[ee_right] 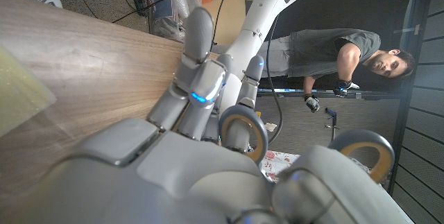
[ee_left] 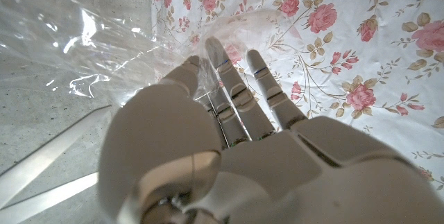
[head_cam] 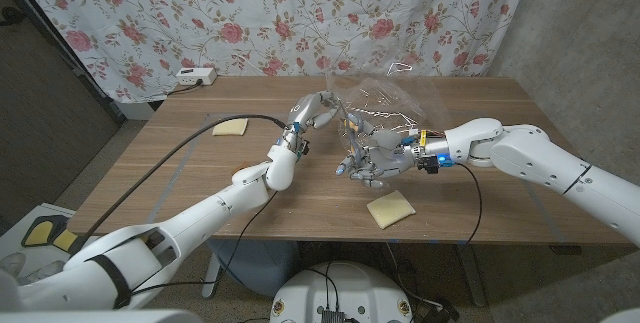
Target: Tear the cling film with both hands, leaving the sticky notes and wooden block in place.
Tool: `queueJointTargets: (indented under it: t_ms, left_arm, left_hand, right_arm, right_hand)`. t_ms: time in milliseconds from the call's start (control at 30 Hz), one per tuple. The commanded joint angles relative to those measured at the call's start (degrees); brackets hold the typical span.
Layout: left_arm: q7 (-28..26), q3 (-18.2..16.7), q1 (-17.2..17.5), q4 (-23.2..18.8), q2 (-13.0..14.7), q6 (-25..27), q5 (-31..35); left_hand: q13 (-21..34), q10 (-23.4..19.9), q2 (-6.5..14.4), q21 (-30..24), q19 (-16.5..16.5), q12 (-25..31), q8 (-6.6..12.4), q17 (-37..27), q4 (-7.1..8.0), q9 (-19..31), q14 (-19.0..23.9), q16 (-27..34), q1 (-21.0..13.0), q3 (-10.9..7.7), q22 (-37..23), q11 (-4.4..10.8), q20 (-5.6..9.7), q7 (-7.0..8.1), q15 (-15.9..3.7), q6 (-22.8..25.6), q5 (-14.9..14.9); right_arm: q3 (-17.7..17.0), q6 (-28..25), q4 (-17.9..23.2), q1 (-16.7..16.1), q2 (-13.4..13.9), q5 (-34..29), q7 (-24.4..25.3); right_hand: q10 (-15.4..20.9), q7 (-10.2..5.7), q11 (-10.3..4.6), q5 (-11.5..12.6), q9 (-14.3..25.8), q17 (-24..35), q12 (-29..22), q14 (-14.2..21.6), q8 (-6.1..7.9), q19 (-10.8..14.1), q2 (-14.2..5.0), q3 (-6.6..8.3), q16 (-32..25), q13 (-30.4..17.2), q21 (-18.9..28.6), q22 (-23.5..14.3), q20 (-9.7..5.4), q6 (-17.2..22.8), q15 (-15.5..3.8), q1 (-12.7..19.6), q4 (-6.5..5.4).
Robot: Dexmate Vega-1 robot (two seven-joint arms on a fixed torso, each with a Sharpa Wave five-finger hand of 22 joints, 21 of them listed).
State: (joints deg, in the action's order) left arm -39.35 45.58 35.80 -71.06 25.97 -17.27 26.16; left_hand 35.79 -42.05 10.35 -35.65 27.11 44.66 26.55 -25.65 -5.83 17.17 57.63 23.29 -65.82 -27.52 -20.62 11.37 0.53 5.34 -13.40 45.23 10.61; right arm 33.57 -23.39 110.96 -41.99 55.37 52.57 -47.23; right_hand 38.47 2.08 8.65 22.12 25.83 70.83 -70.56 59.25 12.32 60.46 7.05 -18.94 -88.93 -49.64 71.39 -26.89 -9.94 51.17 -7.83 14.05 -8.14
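A crumpled sheet of clear cling film [head_cam: 385, 98] stands up above the middle of the table, stretched between my two hands. My left hand [head_cam: 310, 113] is raised at the film's left edge and pinches it between thumb and fingers; in the left wrist view the film [ee_left: 69, 44] spreads out from those fingers [ee_left: 208, 71]. My right hand [head_cam: 375, 158] is raised well above the table, fingers curled into the film's lower right part. A pale yellow pad [head_cam: 391, 207] lies near the front edge, and a tan-yellow pad [head_cam: 230, 127] lies at the left.
A white power strip [head_cam: 195, 76] lies at the table's back left, in front of a floral curtain [head_cam: 300, 13]. A black cable [head_cam: 200, 143] runs along my left arm. The right wrist view shows a person [ee_right: 347, 50] standing beyond the table.
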Motion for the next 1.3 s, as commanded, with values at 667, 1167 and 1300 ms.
queueJointTargets:
  t_ms: [667, 1167, 1300]
  left_arm:
    - [-0.5, -3.9, 3.1, -0.2, -1.5, -4.5, -4.4]
    - [-0.5, -4.6, 4.2, -0.2, -2.1, -8.5, -5.5]
    - [0.1, -4.8, 4.5, -0.4, -2.2, -9.1, -5.7]
  left_hand:
    - [0.1, -0.7, 0.1, -1.4, -0.4, -0.4, 0.22, -0.1, 0.09, 0.1, 0.8, -1.0, 0.3, -0.64, -0.3, 0.34, 0.46, 0.29, -0.11, 0.3, 0.5]
    - [0.1, -0.7, 0.0, -2.0, -0.8, -0.7, 0.21, -0.1, 0.14, 0.1, 0.9, -1.6, 0.6, -0.73, -0.4, 0.35, 0.87, 0.40, -0.09, 0.2, 0.6]
    - [0.1, -0.6, 0.0, -2.2, -1.0, -0.8, 0.26, 0.0, 0.17, 0.3, 0.7, -1.9, 0.7, -0.74, -0.4, 0.35, 1.00, 0.57, -0.08, 0.2, 0.6]
  right_arm:
    - [-4.0, 2.5, 1.8, -4.0, 3.9, 1.7, 2.5]
    - [-3.0, 1.2, 1.3, -2.6, 3.3, 0.9, 1.8]
    - [-2.7, 0.9, 1.1, -2.0, 3.0, 0.7, 1.5]
  right_hand:
    - [10.0, 7.46, -7.03, 0.1, 0.0, 0.1, -0.6, -2.3, 0.53, 0.8, -1.32, -0.06, 0.1, 0.7, -0.5, 0.2, -2.52, -3.9, -3.39, 1.2, 0.35]
    - [9.7, 7.56, -7.13, 0.0, -0.1, 0.0, -1.2, -2.3, 0.61, 0.8, -1.75, -0.04, 0.2, 0.7, -0.7, 0.4, -2.53, -4.0, -3.38, 1.6, 0.27]
    - [9.8, 7.55, -7.19, -0.1, -0.1, 0.0, -1.1, -2.4, 0.61, 0.9, -1.87, -0.02, 0.2, 1.1, -0.6, 0.3, -2.53, -4.0, -3.37, 1.7, 0.27]
